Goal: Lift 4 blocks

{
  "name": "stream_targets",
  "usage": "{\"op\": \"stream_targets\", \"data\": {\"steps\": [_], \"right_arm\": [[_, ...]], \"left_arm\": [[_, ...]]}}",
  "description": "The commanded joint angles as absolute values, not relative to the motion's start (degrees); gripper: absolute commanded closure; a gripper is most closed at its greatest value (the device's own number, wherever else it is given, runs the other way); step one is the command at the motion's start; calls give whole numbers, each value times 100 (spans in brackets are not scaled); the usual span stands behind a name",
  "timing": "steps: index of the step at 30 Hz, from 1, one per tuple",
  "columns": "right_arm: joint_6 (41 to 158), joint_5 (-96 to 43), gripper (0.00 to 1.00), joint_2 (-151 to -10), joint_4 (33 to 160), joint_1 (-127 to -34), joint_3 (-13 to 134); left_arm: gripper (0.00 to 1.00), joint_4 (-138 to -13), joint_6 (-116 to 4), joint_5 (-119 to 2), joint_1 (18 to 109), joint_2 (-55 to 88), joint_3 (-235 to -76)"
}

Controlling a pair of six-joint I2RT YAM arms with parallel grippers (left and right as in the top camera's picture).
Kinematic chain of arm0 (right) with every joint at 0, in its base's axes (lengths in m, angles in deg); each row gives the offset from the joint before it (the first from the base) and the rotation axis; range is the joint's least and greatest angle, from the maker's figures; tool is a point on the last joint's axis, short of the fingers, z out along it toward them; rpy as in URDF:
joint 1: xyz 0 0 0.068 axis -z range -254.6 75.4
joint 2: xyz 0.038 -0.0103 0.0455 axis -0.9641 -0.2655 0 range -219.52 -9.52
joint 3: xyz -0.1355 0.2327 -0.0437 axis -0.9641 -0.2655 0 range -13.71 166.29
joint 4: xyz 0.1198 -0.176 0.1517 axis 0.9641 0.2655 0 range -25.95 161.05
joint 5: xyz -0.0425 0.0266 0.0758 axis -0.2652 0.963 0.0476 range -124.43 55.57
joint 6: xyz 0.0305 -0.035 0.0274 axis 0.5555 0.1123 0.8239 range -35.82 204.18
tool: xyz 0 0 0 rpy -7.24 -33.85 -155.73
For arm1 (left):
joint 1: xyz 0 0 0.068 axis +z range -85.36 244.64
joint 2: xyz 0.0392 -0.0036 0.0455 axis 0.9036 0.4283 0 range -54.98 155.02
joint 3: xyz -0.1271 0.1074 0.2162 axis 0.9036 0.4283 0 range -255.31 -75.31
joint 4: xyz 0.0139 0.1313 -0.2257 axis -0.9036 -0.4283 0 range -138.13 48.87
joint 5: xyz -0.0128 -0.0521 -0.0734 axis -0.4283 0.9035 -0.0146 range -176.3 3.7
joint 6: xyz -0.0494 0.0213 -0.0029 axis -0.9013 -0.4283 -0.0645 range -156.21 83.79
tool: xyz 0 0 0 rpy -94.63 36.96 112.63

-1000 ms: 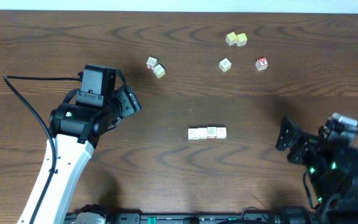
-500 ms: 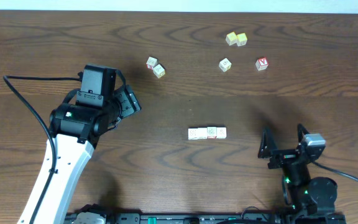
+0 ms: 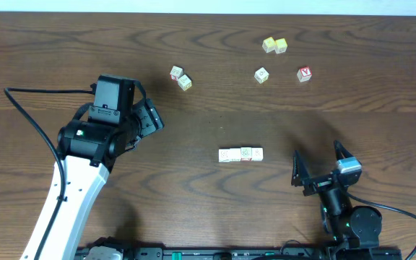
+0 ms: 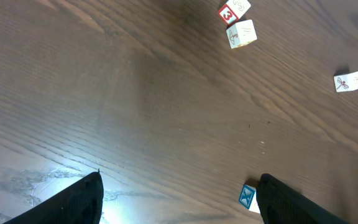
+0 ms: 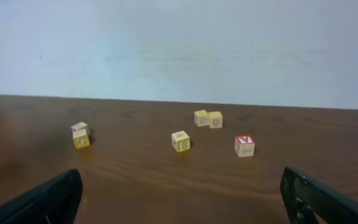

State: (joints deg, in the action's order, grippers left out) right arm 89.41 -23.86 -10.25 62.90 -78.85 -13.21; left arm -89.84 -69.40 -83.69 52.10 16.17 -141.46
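- Step in hand: approach, nothing gripped yet. The left tool (image 3: pixel 150 119) has its jaws apart and empty, left of centre. The right tool (image 3: pixel 320 165) has its jaws wide and empty, near the bench's front edge on the right.
- The blocks (image 3: pixel 240 154) sit touching in one row at mid-bench, between the tools, unlifted.
- Next, probably: one tool to each row end, squeeze evenly, raise level. Uneven pressure could buckle the row.
- Count: four blocks in the row (seams faint). Six loose cubes toward the back edge: a pale pair (image 3: pixel 176 73), a yellowish pair (image 3: pixel 269 45), a single cube (image 3: pixel 261 75) and a red-letter cube (image 3: pixel 305 74).
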Motion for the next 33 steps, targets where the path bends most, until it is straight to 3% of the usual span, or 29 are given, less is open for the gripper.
{"op": "stream_targets", "data": {"steps": [1, 33], "right_arm": [[8620, -2340, 1, -979, 6450, -7940, -1341], [8624, -2342, 1, -979, 6747, -7953, -1339]], "left_arm": [[21, -8997, -6934, -8424, 5226, 1635, -14196], [21, -8997, -6934, -8422, 5226, 1635, -14196]]}}
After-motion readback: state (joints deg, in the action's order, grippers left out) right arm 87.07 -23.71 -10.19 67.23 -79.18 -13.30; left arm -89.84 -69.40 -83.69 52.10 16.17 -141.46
